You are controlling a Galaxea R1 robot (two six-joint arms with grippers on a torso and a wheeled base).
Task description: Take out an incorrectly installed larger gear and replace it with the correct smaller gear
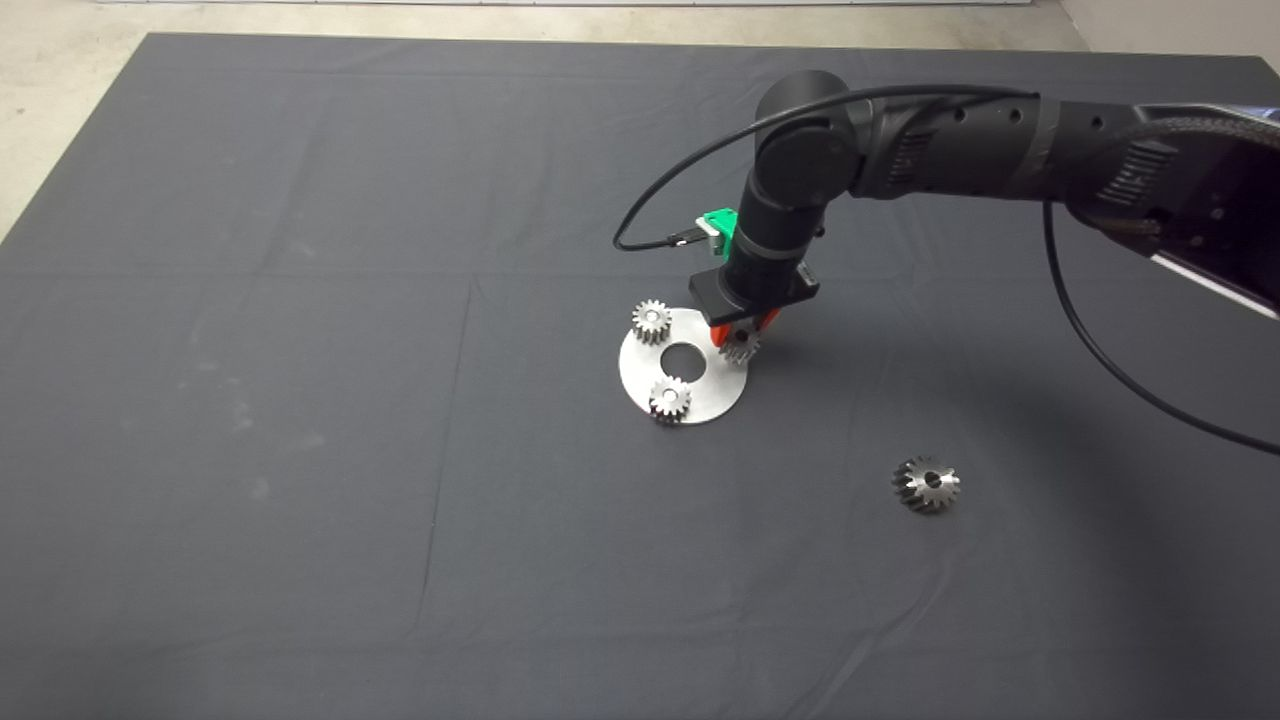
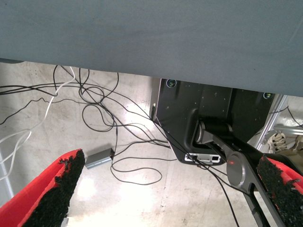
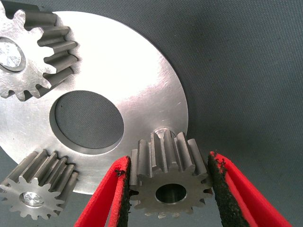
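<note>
Smaller gear point(image 1: 740, 346) sits at the right rim of the round steel plate point(image 1: 700, 400), just right of the head view's centre, pinched between the red fingers of the right gripper point(image 1: 741, 337). Right wrist view confirms it: the black pads point(image 3: 217, 189) press on both sides of the smaller gear's teeth, its round centre hole open to the camera, a raised pin of the plate visible just behind it. Whether the gear is seated on that pin or held just above it cannot be told.

Left to right across the head view: bare dark mat point(image 1: 250, 400) fills the left half. Then the plate with a large centre hole point(image 1: 684, 362). One bright silver gear point(image 1: 652, 321) at the plate's upper left edge, another silver gear point(image 1: 670, 398) at its lower edge, each on its own pin. Right arm point(image 1: 950, 140) enters from the right edge of the frame and bends down to the plate.

Larger gear point(image 1: 926, 484), shiny with slanted teeth, lies alone on the mat at lower right, well apart from the plate.

Left gripper point(image 2: 170, 194): out of the head view; its wrist view shows fingers spread wide, nothing between them, over a concrete floor with cables and a black machine base.
</note>
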